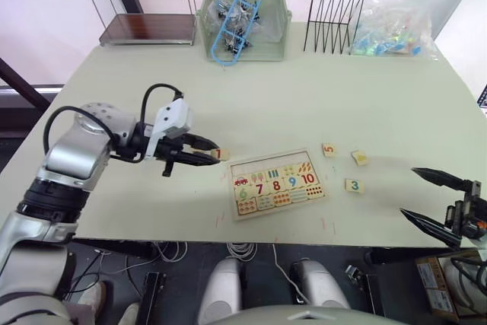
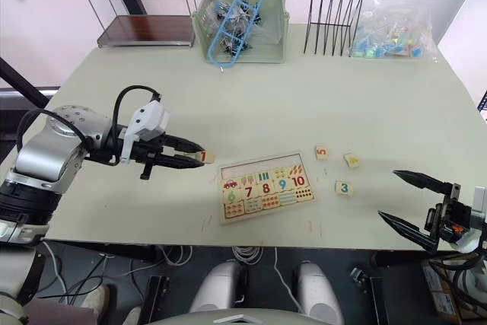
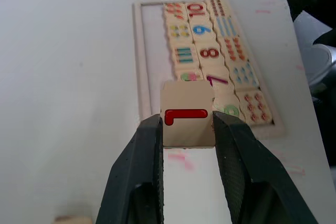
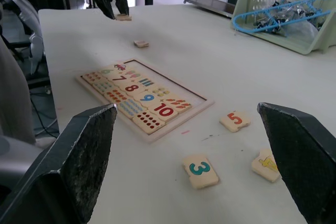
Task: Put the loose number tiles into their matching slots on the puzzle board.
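Pale wood throughout: puzzle board (image 1: 278, 183) lying flat near the table's (image 1: 251, 104) front edge, raised rim all round, top row of slots (image 1: 262, 164) bare, lower rows carrying coloured 6 to 10 and small counting pictures. Red "1" tile (image 3: 188, 120) pinched between the black fingers (image 3: 140, 171) of the left gripper (image 1: 215, 155), held just off the board's left end, above the tabletop. Tile face turned toward the wrist camera, digit lying sideways there. Three loose tiles resting on the table to the right of the board: orange "5" (image 1: 329, 150), yellow-printed one (image 1: 359, 158) whose digit cannot be read, green "3" (image 1: 353, 186), each apart from the others and from the board. One more small pale tile (image 4: 141, 43) lying on the table beyond the board's left end in the right wrist view, digit unreadable.

Left arm reaching in from the left, forearm roughly level, fingers pointing right toward the board. Right gripper (image 1: 428, 198) low at the table's front right corner, fingers spread wide with nothing between them, pointing left toward the tiles.

Green plastic bin (image 1: 245, 24) at the back, holding dark clips and blue hangers (image 1: 236, 17) that stick out over its rim. Black wire rack (image 1: 333, 18) beside it, then clear plastic bag (image 1: 392, 28) of colourful bits. Two-tier shelf (image 1: 141, 4) at the back left.
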{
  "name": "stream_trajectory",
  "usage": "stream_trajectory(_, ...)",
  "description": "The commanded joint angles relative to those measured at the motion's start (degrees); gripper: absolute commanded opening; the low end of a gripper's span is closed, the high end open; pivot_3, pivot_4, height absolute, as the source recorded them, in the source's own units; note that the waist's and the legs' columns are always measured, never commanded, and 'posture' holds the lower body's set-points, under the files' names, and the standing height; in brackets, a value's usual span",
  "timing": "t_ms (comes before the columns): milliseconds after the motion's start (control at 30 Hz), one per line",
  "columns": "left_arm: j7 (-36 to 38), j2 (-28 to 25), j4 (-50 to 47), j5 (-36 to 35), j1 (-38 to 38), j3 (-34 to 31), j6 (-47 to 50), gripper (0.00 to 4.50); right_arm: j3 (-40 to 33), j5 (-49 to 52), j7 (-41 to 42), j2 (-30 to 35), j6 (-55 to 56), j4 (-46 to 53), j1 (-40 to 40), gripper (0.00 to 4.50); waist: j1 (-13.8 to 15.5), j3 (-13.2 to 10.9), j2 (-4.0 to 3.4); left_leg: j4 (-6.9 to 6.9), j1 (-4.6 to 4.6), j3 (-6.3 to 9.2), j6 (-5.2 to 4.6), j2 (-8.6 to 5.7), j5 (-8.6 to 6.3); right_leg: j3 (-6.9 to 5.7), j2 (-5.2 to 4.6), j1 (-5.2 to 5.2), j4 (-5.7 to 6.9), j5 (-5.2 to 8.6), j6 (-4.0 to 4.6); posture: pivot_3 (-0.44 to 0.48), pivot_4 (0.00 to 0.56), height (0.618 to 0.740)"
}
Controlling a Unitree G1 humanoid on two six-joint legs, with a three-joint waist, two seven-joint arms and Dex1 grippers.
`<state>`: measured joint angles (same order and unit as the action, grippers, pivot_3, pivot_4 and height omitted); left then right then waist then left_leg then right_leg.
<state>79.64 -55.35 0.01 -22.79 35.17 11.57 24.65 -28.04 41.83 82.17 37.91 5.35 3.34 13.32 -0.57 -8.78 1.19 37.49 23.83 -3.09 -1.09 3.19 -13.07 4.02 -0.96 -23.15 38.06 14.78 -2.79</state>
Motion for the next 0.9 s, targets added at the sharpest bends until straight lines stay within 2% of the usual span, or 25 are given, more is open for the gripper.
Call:
stream_trajectory(33, -1.4, 0.1, -4.4, 1.1, 2.3, 0.7, 5.5, 0.89, -1.5, 0.6, 0.2, -0.2, 1.2, 0.3, 0.2, 4.50, 0.0, 0.0, 0.00, 0.00, 0.00, 0.01, 0.00, 0.00, 0.00, 0.00, 0.01, 0.00, 0.00, 0.00, 0.00, 0.000, 0.150, 0.740)
stream_trajectory(133, -2.9, 0.6, -6.0, 5.0, 3.9, 2.6, 6.0, 0.89, -1.6, 0.5, 0.2, -0.4, 1.5, 0.3, 0.4, 4.50, -0.1, 0.0, 0.00, 0.00, 0.00, 0.04, 0.00, 0.00, 0.00, 0.00, 0.04, 0.00, 0.00, 0.00, 0.00, 0.000, 0.150, 0.740)
stream_trajectory(433, -4.3, 3.8, -7.9, 10.8, 6.5, 7.6, 8.2, 0.89, -1.3, 0.3, -0.4, -0.8, 2.1, 0.7, 0.7, 4.50, 0.0, 0.0, 0.00, 0.02, -0.01, 0.05, 0.00, -0.01, 0.00, 0.00, 0.04, 0.04, -0.01, 0.00, 0.00, 0.000, 0.150, 0.740)
stream_trajectory(533, -6.5, 4.3, -8.3, 15.2, 7.0, 10.3, 9.1, 0.89, -1.5, 0.3, -0.6, -0.9, 2.2, 1.0, 0.9, 4.50, 0.0, 0.0, 0.00, 0.02, -0.01, 0.09, 0.00, -0.01, 0.00, -0.01, 0.05, 0.05, 0.00, 0.00, 0.01, 0.000, 0.150, 0.740)
stream_trajectory(900, -5.5, 7.3, -7.8, 19.7, 9.8, 16.3, 15.8, 0.89, -1.8, 0.3, -1.9, -1.9, 3.2, 2.4, 2.7, 4.50, 0.0, 0.0, 0.00, 0.03, 0.00, 0.13, 0.00, -0.03, 0.00, -0.02, 0.05, 0.06, 0.00, 0.00, 0.00, 0.000, 0.150, 0.740)
